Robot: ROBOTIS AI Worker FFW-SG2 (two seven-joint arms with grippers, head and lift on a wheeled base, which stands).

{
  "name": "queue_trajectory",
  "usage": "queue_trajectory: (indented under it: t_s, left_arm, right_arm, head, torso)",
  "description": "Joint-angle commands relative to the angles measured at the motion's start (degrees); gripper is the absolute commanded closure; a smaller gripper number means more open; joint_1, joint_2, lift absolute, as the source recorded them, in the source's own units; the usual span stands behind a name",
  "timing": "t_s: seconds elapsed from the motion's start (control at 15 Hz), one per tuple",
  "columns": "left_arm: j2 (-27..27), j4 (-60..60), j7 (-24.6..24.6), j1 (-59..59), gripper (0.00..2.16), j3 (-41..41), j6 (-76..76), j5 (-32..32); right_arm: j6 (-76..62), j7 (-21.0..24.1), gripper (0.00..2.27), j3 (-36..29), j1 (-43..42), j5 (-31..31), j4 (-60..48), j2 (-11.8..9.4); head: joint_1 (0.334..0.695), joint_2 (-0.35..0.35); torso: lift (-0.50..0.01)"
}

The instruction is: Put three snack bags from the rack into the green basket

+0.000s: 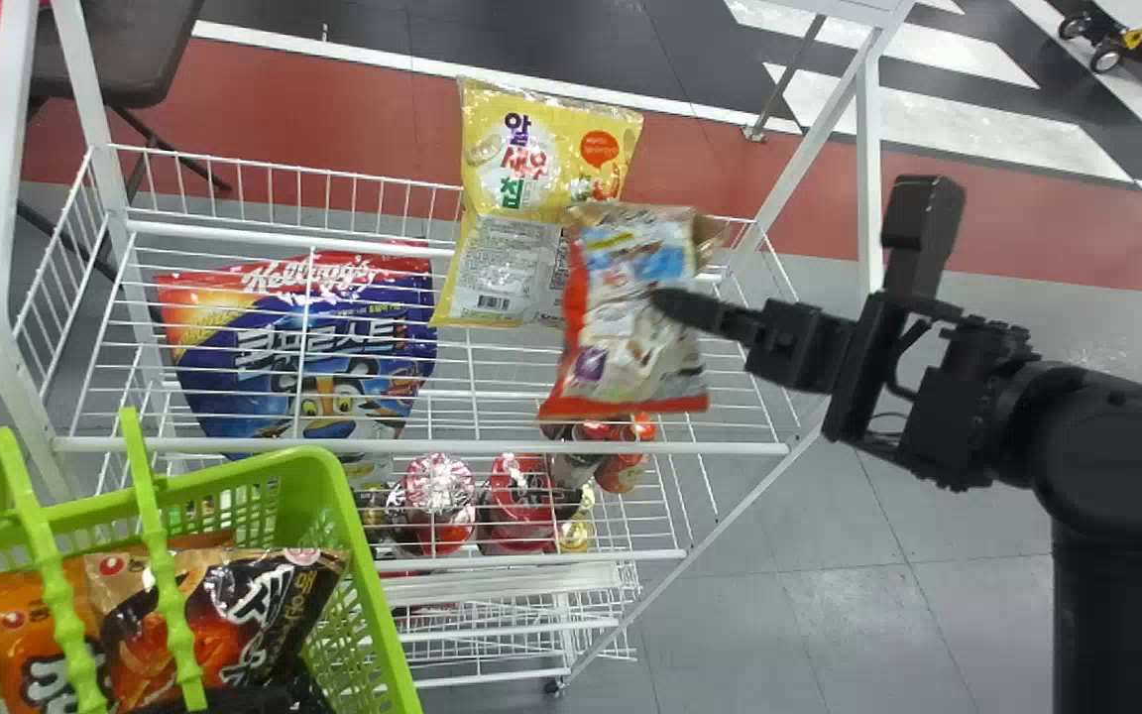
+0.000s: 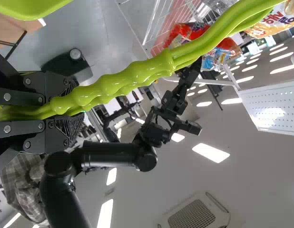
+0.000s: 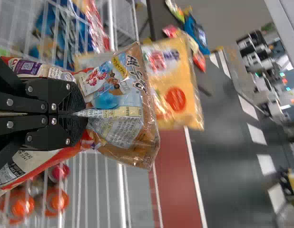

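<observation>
Over the right part of the rack's top shelf, my right gripper (image 1: 675,302) holds a red-edged snack bag (image 1: 630,347). In the right wrist view the right gripper (image 3: 73,114) is shut on that bag (image 3: 123,123), pinching its crinkled middle. A yellow snack bag (image 1: 521,178) stands at the rack's back, behind the held one. The green basket (image 1: 333,506) is at the lower left, with an orange bag (image 1: 31,615) and a dark brown bag (image 1: 224,615) inside. My left gripper (image 2: 56,111) is shut on the basket's green handles (image 2: 123,85).
A large blue and red cereal bag (image 1: 303,347) lies at the left of the white wire rack (image 1: 412,446). Red-topped containers (image 1: 521,496) stand on a lower shelf. A rack post (image 1: 868,178) rises at the right, near my right arm.
</observation>
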State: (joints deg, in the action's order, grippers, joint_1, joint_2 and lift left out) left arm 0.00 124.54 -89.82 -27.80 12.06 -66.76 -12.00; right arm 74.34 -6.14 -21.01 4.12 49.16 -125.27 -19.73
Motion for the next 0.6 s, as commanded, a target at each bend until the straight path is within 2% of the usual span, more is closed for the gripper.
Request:
queue_trajectory:
  t_s: [0.0,0.53]
  left_arm:
    - [-0.15,0.00,-0.74,0.03,2.15,-0.55,0.00,0.05]
    - [-0.15,-0.18,0.70,0.29,2.15,-4.06,0.35,0.40]
  right_arm:
    - [3.85,-0.36,2.25,3.25,0.63,2.79,-1.03,1.80]
    - [8.94,0.16,2.25,16.17,0.81,3.93,-2.61,7.51]
  head:
    - [0.695,-0.312]
    - [0.695,-0.121]
  torso:
    - [0.000]
    - [0.000]
